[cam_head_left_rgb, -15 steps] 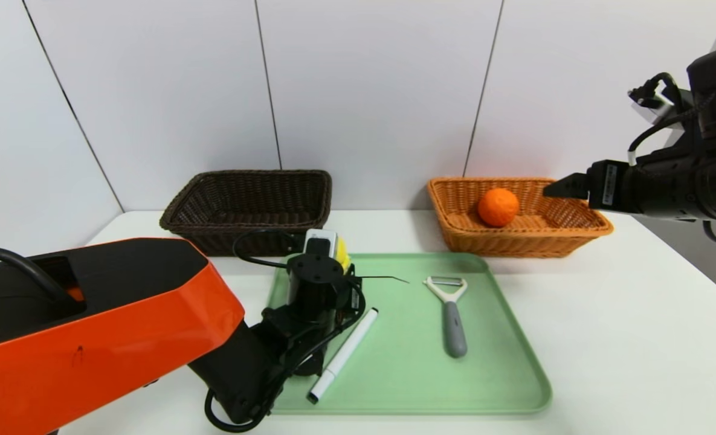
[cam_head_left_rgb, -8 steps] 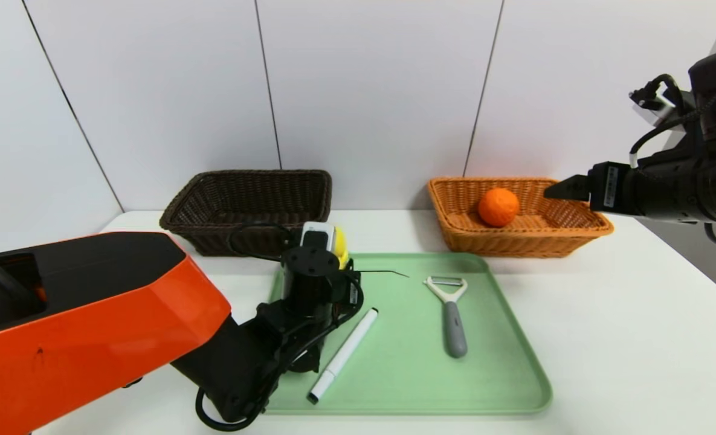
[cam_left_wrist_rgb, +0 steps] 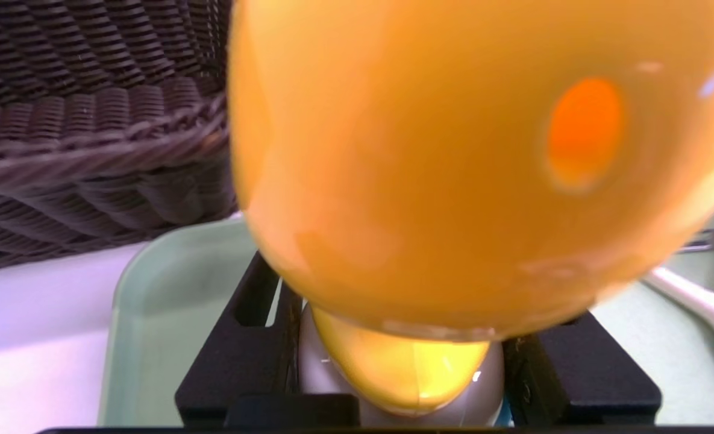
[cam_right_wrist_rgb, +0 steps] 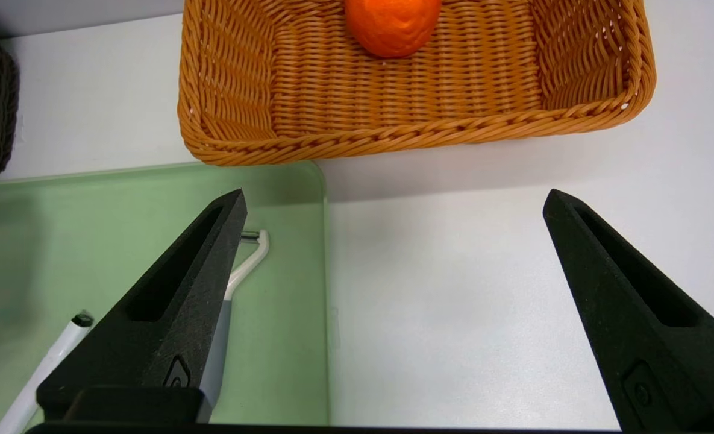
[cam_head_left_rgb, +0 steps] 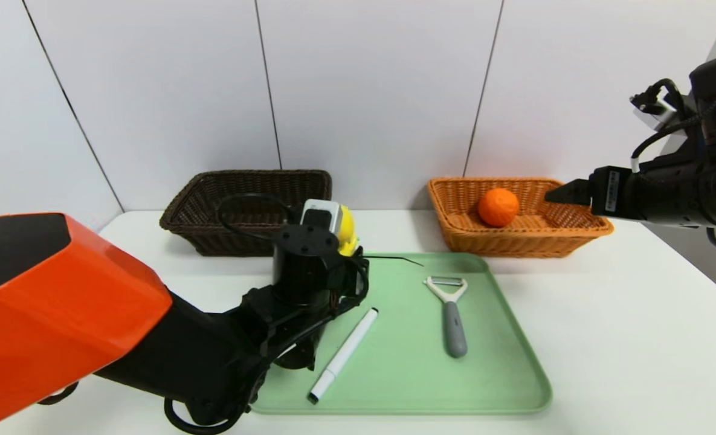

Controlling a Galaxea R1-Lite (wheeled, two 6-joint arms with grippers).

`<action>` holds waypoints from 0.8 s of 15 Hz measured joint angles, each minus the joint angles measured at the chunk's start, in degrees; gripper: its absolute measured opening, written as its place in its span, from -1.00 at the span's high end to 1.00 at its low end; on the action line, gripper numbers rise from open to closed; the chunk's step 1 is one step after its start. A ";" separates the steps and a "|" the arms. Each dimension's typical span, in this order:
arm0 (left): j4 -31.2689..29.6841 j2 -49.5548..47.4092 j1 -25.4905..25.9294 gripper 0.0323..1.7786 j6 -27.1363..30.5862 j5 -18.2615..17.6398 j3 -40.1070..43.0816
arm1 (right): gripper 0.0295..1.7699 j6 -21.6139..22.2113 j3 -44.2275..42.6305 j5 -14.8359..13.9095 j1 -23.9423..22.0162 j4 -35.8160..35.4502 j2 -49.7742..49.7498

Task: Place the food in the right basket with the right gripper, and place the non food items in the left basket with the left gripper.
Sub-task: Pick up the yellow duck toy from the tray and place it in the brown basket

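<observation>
- Head view is showing the round orange fruit with dimpled skin (cam_head_left_rgb: 498, 207) already lying inside the bright orange-tan wicker basket (cam_head_left_rgb: 575, 232) at the table's far right; the food half of the task is looking done.
- The black left gripper (cam_left_wrist_rgb: 420, 374) is holding the yellow duck toy on its white wheeled base (cam_head_left_rgb: 344, 228), jaws closed partway on the base, with the toy sitting clear above the pale green plastic tray (cam_head_left_rgb: 503, 386).
- The duck is hanging just short of the near wall of the dark brown wicker basket (cam_head_left_rgb: 212, 232), which appears to be holding nothing yet.
- The white marker pen (cam_head_left_rgb: 342, 355) and the grey-handled white Y-peeler (cam_head_left_rgb: 451, 314) are lying untouched on the tray, well apart from each other.
- Judged progress: one of three non-food items is in hand, none delivered; two are awaiting pickup.
- The black right gripper (cam_right_wrist_rgb: 393, 313) is idling above the white table (cam_head_left_rgb: 635, 338) beside the orange-tan basket, jaws standing wide and gripping nothing.
- Clearance: the duck is sitting near rim level of the dark basket, so the flared wall looks likely to demand more height before crossing.
- Open table is lying between the two baskets and to the tray's right, out of the left arm's way.
- The thin black wire (cam_head_left_rgb: 394, 260) trailing beside the duck is a possible snag.
</observation>
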 joint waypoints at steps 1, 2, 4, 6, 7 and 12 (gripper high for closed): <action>0.60 -0.85 -0.44 0.03 0.00 0.04 0.00 | -0.92 0.00 0.44 -0.02 0.00 0.00 -0.22; 1.76 -1.94 -1.08 0.03 0.02 0.01 -0.09 | -0.92 0.02 0.78 -0.05 0.00 0.00 -0.44; 6.19 -4.80 -2.56 0.03 0.02 -0.05 -1.00 | -0.92 0.11 1.27 -0.09 0.00 0.05 -0.85; 12.46 -8.06 -3.32 0.03 -0.09 -0.02 -4.30 | -0.92 0.02 1.60 -0.13 0.02 0.05 -1.16; 16.09 -9.76 -3.40 0.03 -0.17 -0.02 -6.60 | -0.92 0.02 1.68 -0.11 0.05 0.05 -1.24; 31.52 -16.63 6.23 0.03 0.02 -5.07 -15.54 | -0.92 -0.01 1.84 -0.17 0.16 0.11 -1.44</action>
